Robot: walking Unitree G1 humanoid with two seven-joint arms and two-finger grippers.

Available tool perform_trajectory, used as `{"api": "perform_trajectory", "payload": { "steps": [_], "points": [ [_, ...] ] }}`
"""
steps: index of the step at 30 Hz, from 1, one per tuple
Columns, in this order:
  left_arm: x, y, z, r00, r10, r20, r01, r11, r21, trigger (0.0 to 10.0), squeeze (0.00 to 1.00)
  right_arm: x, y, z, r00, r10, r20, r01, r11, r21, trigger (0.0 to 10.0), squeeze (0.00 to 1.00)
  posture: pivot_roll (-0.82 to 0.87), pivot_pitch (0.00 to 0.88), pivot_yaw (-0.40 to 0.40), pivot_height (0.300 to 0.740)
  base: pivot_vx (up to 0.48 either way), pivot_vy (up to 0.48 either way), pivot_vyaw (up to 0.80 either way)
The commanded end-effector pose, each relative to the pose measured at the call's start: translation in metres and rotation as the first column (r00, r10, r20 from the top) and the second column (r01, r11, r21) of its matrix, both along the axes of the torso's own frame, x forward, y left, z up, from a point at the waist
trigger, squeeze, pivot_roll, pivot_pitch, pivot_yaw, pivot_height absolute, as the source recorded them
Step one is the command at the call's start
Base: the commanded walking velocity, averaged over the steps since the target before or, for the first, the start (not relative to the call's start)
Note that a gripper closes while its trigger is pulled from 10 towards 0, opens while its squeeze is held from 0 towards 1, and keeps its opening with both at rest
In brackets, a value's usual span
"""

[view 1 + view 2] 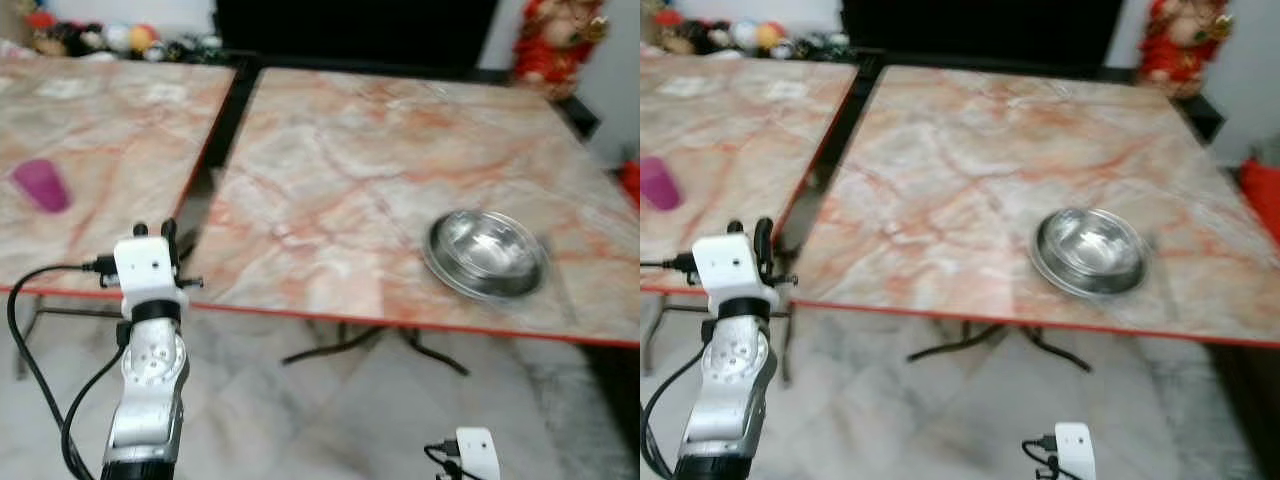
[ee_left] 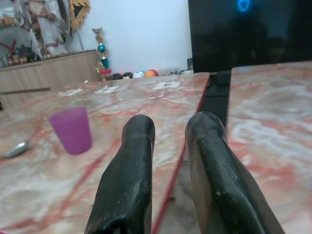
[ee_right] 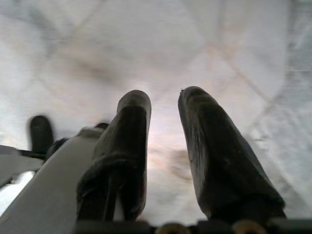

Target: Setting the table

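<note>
purple cup [image 2: 72, 129] on the table beside empty left claw [image 2: 168, 127].

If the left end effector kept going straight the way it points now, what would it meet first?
Likely nothing at once: the left end effector points along the dark gap between the two marble tables, above their edges. The purple cup sits off to one side. Depth is unclear.

purple cup [image 1: 42, 185], shiny silver bowl [image 1: 487, 254], pinkish-orange marbled tables [image 1: 340, 180] edged in red, pale grey tiled floor [image 1: 330, 420], black gripper fingers [image 2: 127, 180], white wrist housing [image 1: 150, 268]
</note>
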State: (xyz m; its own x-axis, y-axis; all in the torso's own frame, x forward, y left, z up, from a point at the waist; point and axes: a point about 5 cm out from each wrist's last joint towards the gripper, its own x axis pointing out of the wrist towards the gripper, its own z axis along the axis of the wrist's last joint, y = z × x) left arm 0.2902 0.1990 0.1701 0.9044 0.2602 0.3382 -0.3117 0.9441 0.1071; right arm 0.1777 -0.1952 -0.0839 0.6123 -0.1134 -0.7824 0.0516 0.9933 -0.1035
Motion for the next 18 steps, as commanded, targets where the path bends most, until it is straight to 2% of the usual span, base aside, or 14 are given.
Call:
{"api": "perform_trajectory", "payload": {
  "steps": [1, 18],
  "points": [
    [0.0019, -0.0058, 0.0032, 1.0, -0.028, 0.003, 0.028, 1.0, -0.001, 10.0, 0.0, -0.0099, -0.0067, -0.0036, 0.999, -0.026, -0.026, 0.025, 1.0, -0.008, 10.0, 0.0, -0.04, 0.11, -0.025, 0.74, 0.0, 0.48, 0.0],
    [-0.0031, -0.003, 0.0015, 0.999, -0.044, -0.015, 0.044, 0.999, 0.011, 10.0, 0.0, -0.0112, -0.005, -0.0042, 0.999, -0.027, -0.025, 0.027, 1.0, 0.002, 10.0, 0.0, -0.03, 0.112, -0.021, 0.74, 0.0, 0.48, 0.0]
  ]
}}
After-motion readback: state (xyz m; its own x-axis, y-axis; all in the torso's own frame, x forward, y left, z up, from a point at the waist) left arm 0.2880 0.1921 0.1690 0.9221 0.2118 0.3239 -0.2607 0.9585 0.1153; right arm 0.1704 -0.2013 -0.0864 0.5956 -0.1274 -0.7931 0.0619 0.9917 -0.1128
